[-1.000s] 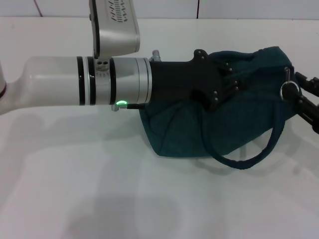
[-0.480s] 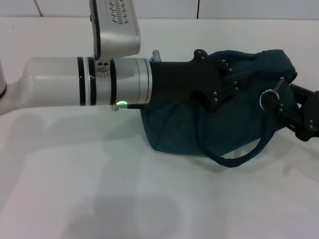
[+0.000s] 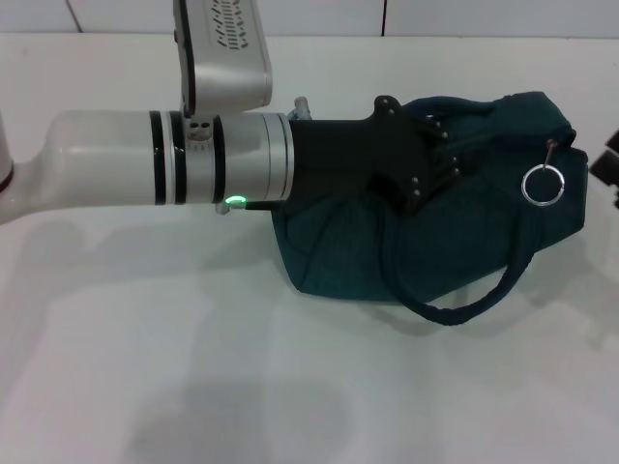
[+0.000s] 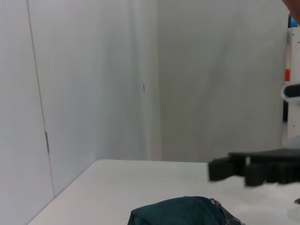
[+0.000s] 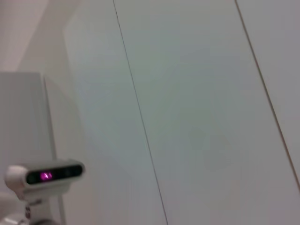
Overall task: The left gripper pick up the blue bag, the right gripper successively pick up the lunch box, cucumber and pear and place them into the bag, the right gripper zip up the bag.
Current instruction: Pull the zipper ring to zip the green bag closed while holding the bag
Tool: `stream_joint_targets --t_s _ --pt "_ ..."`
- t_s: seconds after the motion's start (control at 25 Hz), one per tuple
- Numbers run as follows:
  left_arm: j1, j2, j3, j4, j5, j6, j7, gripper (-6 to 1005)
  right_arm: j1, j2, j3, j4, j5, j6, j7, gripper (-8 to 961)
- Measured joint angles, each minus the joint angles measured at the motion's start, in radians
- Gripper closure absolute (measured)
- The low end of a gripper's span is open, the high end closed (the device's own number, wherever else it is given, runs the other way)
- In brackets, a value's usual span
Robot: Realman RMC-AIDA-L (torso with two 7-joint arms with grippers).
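Observation:
The blue bag (image 3: 455, 242) sits on the white table (image 3: 193, 367), its top bunched together. My left gripper (image 3: 440, 159) reaches in from the left and is shut on the bag's upper fabric by a handle. The other handle (image 3: 455, 307) droops in a loop over the front. The metal ring pull (image 3: 542, 186) hangs free at the bag's right end. Only a black sliver of my right gripper (image 3: 607, 166) shows at the right edge; in the left wrist view it is a dark shape (image 4: 220, 168) above the bag's top (image 4: 178, 211). Lunch box, cucumber and pear are out of view.
White table surface spreads in front of and to the left of the bag. A tiled wall (image 3: 435, 14) runs behind the table. The right wrist view shows only wall panels and a small camera unit with a pink light (image 5: 44, 176).
My right gripper, which was at the ring pull, pushed it left and then drew back to the right edge. The ring now hangs loose. The left arm stayed put.

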Motion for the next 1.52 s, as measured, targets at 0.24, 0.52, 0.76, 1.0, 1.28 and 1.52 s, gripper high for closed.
stream_joint_targets --t_s 0.24,0.52,0.76,1.0,1.28,1.52 --pt "-0.006 0.0 -0.012 -0.002 0.007 -0.003 0.006 915 -0.006 -0.01 -0.001 -0.001 -0.079 -0.059 -0.001 551" --pt "-0.021 0.0 -0.013 -0.014 0.008 -0.004 0.008 916 -0.002 -0.003 0.005 -0.001 -0.107 0.019 0.006 553" --pt "-0.022 0.001 -0.013 -0.017 0.008 -0.004 0.01 916 -0.001 -0.001 0.022 -0.011 -0.101 0.05 0.007 555" --pt "-0.022 -0.001 -0.013 -0.018 0.008 -0.01 0.015 916 0.019 -0.001 0.027 -0.011 -0.108 0.06 0.009 557" --pt "-0.032 0.0 -0.013 -0.039 0.0 -0.018 0.022 916 0.045 0.0 0.02 -0.012 -0.113 0.102 0.027 559" --pt "-0.043 -0.001 -0.013 -0.043 -0.001 -0.02 0.022 917 0.082 0.006 0.019 -0.013 -0.142 0.142 0.05 561"
